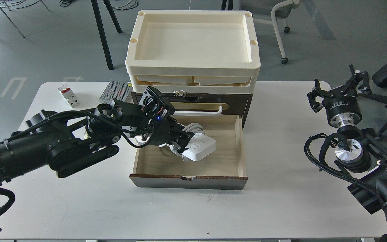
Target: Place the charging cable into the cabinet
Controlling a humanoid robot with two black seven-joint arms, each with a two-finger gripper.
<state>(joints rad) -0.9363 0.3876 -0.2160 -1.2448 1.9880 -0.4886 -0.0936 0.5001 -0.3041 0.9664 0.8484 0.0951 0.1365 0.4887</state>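
The charging cable [198,147] is a white power strip with a thick white cord wrapped round it. My left gripper [181,143] is shut on it and holds it tilted inside the open drawer of the cabinet [186,180], low over the light wood bottom. The cabinet is dark brown, with a white handle [197,111] on a gold plate above the drawer. My right gripper [339,85] is open and empty at the far right, well away from the cabinet.
Stacked cream plastic trays [193,69] sit on top of the cabinet. A silver perforated power-supply box [116,91] and a small white breaker with a red switch [68,95] lie at the back left of the white table [79,208].
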